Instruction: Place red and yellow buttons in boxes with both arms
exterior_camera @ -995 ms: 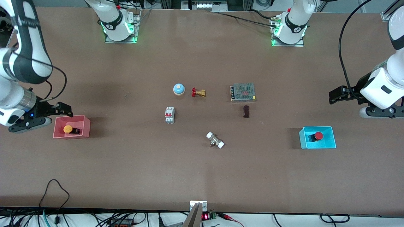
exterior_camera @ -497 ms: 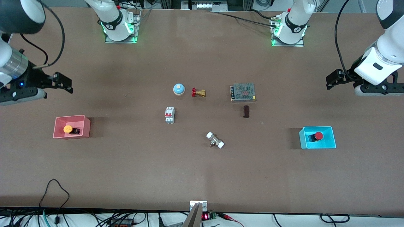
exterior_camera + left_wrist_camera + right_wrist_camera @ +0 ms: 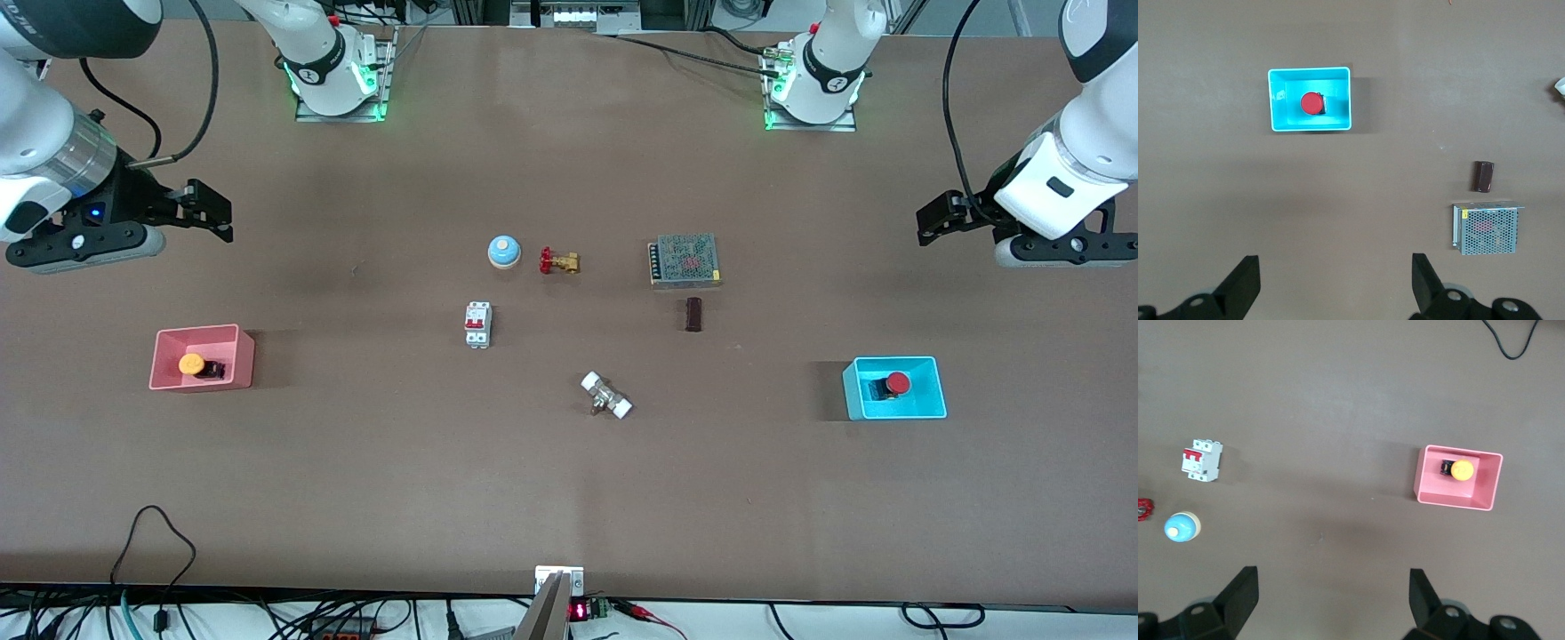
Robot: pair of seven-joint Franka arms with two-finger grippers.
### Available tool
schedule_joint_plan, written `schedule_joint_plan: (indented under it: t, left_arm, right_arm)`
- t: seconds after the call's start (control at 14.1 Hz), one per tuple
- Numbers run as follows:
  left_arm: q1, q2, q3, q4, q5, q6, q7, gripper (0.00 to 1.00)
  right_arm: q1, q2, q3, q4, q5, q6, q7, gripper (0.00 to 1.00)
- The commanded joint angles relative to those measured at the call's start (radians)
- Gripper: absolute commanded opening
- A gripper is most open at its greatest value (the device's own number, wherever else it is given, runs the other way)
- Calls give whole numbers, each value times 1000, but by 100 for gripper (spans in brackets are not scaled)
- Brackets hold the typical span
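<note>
The orange-yellow button lies in the salmon pink box at the right arm's end of the table. The red button lies in the cyan box at the left arm's end. My right gripper is open and empty, raised over bare table apart from the pink box. My left gripper is open and empty, raised over bare table apart from the cyan box. The left wrist view shows its open gripper, the cyan box and red button. The right wrist view shows its open gripper, the pink box and yellow button.
In the table's middle stand a blue bell, a red-and-brass valve, a white breaker, a metal mesh power supply, a dark brown block and a white-capped fitting.
Both grippers have moved away from the boxes toward the bases' side, the right one also rising. The right gripper has then shifted a little toward the table's middle. The buttons stay in the boxes.
</note>
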Motion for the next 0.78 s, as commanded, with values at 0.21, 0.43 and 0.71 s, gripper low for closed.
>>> schedule_joint_plan:
  t: [0.21, 0.43, 0.71]
  left_arm:
    - [3, -5, -1, 15, -4, -35, 14, 100]
    - [3, -5, -1, 15, -4, -35, 12, 100]
    - [7, -5, -1, 15, -4, -36, 12, 100]
  right_arm:
    - [11, 10, -15, 54, -18, -59, 17, 100]
    - [5, 11, -17, 52, -19, -65, 17, 100]
    - [2, 13, -17, 51, -19, -65, 25, 100]
